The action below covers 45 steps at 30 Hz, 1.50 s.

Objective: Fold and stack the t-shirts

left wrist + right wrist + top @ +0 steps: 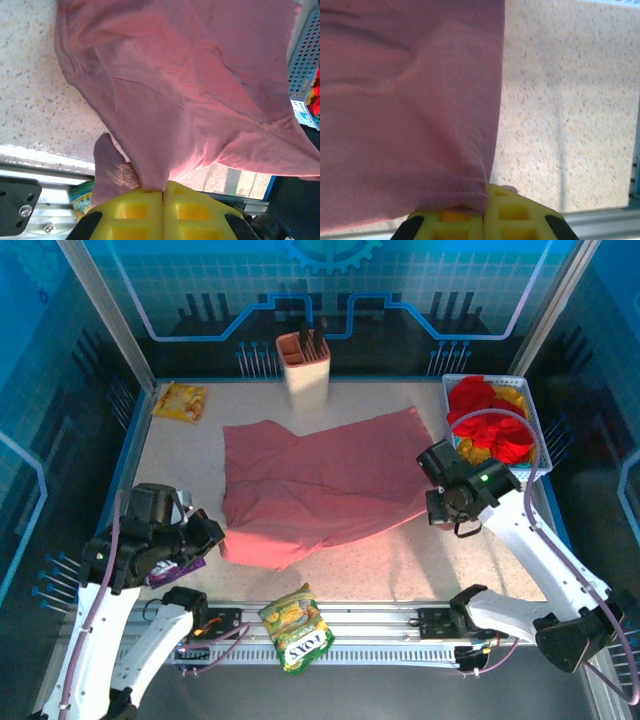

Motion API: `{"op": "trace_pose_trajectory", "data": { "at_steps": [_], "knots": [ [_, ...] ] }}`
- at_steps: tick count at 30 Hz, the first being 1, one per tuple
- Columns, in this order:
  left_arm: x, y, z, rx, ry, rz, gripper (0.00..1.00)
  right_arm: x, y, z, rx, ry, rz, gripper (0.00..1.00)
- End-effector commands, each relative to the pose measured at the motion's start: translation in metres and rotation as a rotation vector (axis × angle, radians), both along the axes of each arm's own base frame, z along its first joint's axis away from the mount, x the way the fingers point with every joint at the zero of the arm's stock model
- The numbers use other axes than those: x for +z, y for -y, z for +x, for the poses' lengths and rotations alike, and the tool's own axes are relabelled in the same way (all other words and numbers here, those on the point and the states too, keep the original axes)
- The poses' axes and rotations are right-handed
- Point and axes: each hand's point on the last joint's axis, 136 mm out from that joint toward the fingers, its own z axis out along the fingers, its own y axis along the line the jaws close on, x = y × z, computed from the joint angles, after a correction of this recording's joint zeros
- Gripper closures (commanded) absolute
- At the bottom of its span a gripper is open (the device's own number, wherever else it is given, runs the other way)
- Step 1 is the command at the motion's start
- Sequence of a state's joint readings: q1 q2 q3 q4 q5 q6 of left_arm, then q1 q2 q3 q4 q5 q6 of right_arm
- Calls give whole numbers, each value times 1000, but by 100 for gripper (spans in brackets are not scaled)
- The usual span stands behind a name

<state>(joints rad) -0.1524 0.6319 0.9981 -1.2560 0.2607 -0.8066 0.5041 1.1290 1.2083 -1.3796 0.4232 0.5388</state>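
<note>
- The pink t-shirt lies on the table; left gripper pinches its seven-o'clock corner, right gripper its four-o'clock edge.
- Both bites look thin; uneven pulling may slip cloth out, skewing the fold.

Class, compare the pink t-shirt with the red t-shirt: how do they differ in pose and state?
The pink t-shirt lies spread over the table; the red t-shirt sits bunched in the basket. The left gripper and right gripper each pinch the pink t-shirt's edge; no gripper holds the red t-shirt. Both are unfolded cloth.
</note>
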Motion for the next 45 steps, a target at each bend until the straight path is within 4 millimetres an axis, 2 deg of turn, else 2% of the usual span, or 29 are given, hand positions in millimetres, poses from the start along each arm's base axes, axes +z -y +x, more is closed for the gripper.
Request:
{"op": "trace_pose_trajectory", "data": {
  "at_steps": [1, 3, 6, 8, 17, 21, 26, 29, 31, 33, 36, 37, 41, 45],
  "knots": [
    [-15, 0, -19, 31, -88, -32, 100, -5, 21, -27, -19, -126, -131, 98],
    [-21, -3, -25, 37, -109, -11, 100, 0, 18, -26, 24, -112, -144, 97],
    [-27, -8, -33, 40, -140, 15, 100, 17, 32, -25, -6, -88, -238, 98],
    [-30, -11, -37, 45, -152, 36, 100, 20, 31, -24, -1, -98, -250, 98],
    [-44, -15, -52, 42, -203, 58, 100, -3, 3, -25, 123, -214, -226, 90],
    [-59, -14, -69, 40, -259, 39, 98, -10, -3, -31, 154, -238, -189, 82],
    [-79, -12, -90, 45, -333, 15, 84, -9, -2, -33, 155, -218, -163, 71],
    [-80, -11, -89, 21, -334, 22, 55, -10, -3, -28, 146, -218, -165, 67],
    [-69, -9, -77, 7, -303, 20, 46, -13, -7, -22, 151, -230, -171, 60],
    [-55, -6, -56, 1, -246, 21, 43, -17, -14, -9, 152, -208, -175, 55],
    [-33, 2, -6, -7, -111, -2, 42, -28, -28, 16, 157, -118, -128, 35],
    [-26, 5, 13, -11, -71, -6, 42, -32, -33, 25, 156, -96, -96, 32],
    [-11, 10, 83, -33, 30, 33, 43, -41, -44, 61, 110, -17, 17, 30],
    [-23, 5, 142, -44, 75, 136, 45, -51, -56, 98, 49, 39, 167, 29]
  ]
}}
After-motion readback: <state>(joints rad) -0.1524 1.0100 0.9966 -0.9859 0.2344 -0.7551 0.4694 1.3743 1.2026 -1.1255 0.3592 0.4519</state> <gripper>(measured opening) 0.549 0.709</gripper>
